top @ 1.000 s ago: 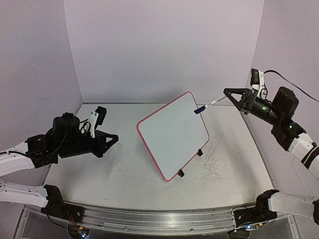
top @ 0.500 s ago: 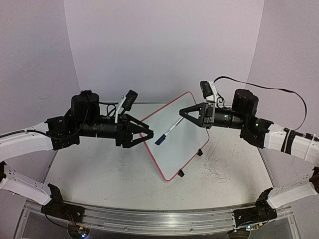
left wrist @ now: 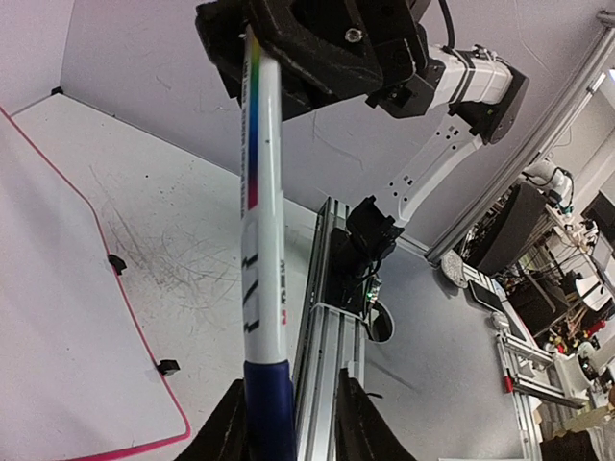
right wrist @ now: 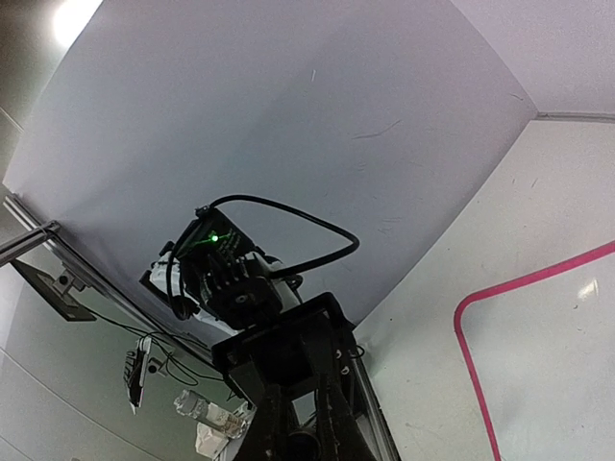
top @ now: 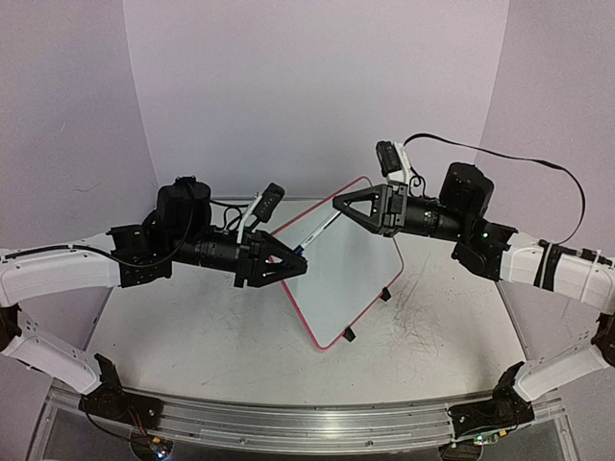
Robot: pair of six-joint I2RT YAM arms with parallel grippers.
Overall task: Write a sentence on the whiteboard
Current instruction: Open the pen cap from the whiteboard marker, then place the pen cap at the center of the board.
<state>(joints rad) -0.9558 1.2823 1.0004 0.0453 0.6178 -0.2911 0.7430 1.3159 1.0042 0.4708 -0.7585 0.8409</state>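
Observation:
The whiteboard (top: 336, 279), white with a red-pink rim and black feet, stands tilted in the middle of the table, its face blank; no sentence shows on it. Above its far left corner my right gripper (top: 338, 205) is shut on a white marker (top: 317, 230) that slants down to the left. The marker's blue cap (left wrist: 269, 403) lies between the fingers of my left gripper (top: 293, 261), against one finger and apart from the other, so this gripper stands open. In the left wrist view the marker (left wrist: 258, 240) runs up to the right gripper (left wrist: 288, 48). The right wrist view shows the board's corner (right wrist: 557, 365).
The white table (top: 192, 327) bears dark scuff marks to the right of the board. An aluminium rail (top: 307, 423) runs along the near edge. Purple walls close the back and both sides. The left gripper hangs over the board's left edge, the right one over its far half.
Both arms have swung in over the board. The right gripper carried the marker left and level with the left gripper, which moved up until its fingers flank the blue cap.

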